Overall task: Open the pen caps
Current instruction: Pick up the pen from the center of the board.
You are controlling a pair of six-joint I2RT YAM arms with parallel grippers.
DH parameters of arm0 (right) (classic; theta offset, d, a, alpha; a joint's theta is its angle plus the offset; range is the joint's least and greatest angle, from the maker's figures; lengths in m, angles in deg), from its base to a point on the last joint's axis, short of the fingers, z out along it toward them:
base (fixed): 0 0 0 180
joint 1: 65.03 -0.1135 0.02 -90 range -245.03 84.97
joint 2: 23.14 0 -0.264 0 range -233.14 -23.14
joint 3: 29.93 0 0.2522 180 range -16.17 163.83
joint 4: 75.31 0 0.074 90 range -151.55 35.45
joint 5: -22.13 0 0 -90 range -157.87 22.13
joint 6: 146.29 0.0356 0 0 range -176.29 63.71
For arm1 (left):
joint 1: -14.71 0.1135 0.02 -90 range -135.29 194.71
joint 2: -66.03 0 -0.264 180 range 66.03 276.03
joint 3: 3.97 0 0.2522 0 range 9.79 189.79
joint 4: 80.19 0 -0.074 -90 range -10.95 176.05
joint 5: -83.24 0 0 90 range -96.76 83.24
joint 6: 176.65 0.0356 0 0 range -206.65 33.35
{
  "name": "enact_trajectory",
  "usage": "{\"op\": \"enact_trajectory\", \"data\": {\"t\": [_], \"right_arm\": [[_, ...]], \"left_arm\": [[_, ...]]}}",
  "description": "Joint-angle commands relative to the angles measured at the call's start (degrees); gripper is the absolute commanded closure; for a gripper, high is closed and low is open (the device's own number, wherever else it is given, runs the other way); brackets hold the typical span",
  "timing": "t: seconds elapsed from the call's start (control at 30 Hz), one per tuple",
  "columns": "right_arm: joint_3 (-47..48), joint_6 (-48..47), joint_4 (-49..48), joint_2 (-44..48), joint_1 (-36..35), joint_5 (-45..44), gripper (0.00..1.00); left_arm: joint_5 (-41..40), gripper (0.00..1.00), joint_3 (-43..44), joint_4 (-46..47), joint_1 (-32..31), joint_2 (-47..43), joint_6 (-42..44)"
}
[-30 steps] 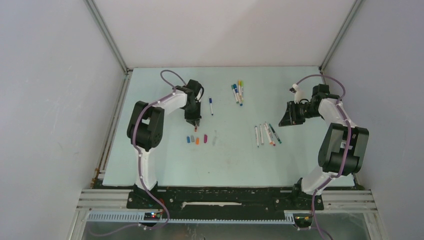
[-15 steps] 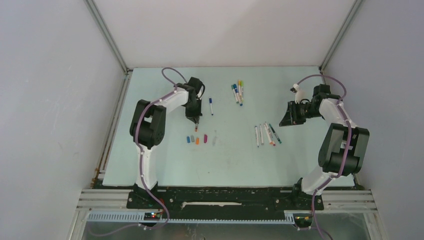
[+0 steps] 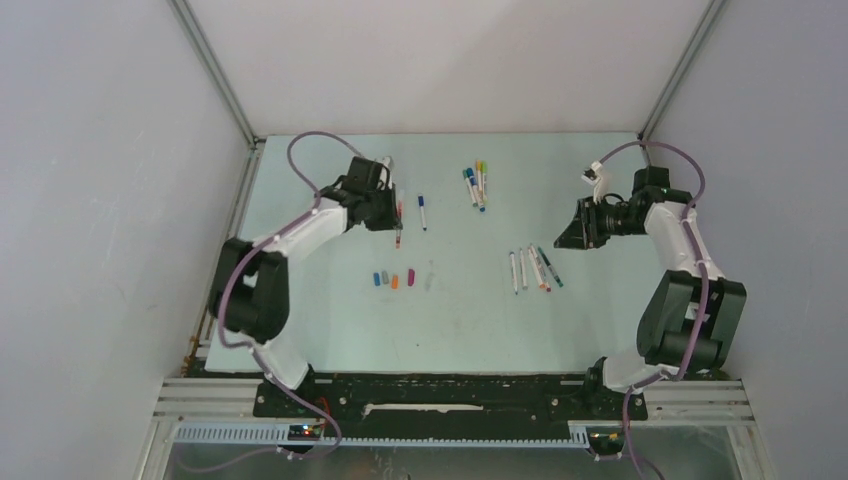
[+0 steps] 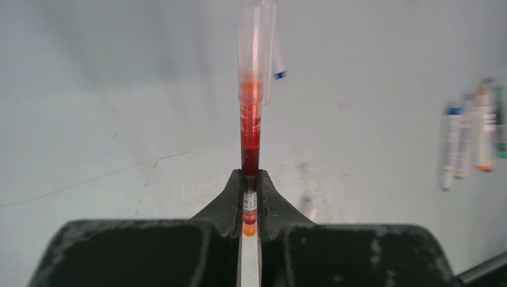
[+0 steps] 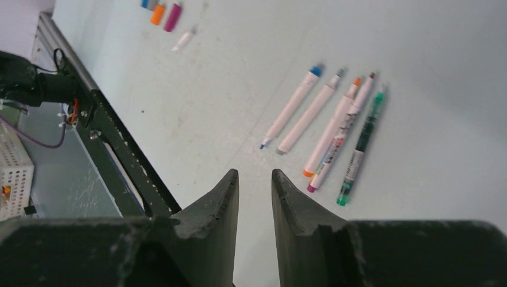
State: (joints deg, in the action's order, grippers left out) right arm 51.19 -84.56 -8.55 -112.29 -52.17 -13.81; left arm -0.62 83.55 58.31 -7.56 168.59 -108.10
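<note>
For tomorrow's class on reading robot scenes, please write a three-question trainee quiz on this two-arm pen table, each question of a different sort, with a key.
1. True or false: the left gripper is shut on the red pen.
2. Multiple choice: between the fingers of the right gripper there is A) a green pen, B) a purple cap, C) nothing.
3. Fill in: in the right wrist view, the row of pens on the table numbers ____.

Key
1. True: the jaws pinch its barrel near one end.
2. C: the jaws stand apart over bare table.
3. Five.
</note>
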Motion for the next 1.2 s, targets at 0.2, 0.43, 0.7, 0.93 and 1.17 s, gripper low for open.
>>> {"op": "enact_trajectory", "data": {"t": [0.2,0.43,0.7,0.93,1.17], "right_arm": [[1.0,-6.7,1.2,11.2,-7.5,10.2,0.62],[1.1,-9.9,0.5,15.1,-18.8,16.5,0.41],[-4.3,4.8,-13.0,18.1,-19.2,26.2,0.38],[-22.1,46.7,-60.5,24.4,-17.7,22.1,0.34],[-22.6,55.2,-68.2,23.2,-18.3,22.1,0.34]], "left_arm": [[16.3,1.0,-20.0,40.3,-5.9,-21.5,-10.4],[14.7,1.0,-24.4,57.5,-15.0,-26.0,-14.2],[12.4,1.0,-25.0,67.8,-20.8,-24.7,-17.5],[9.5,1.0,-23.6,71.4,-24.4,-21.8,-18.1],[9.1,1.0,-21.1,71.9,-26.3,-19.1,-18.8]]}}
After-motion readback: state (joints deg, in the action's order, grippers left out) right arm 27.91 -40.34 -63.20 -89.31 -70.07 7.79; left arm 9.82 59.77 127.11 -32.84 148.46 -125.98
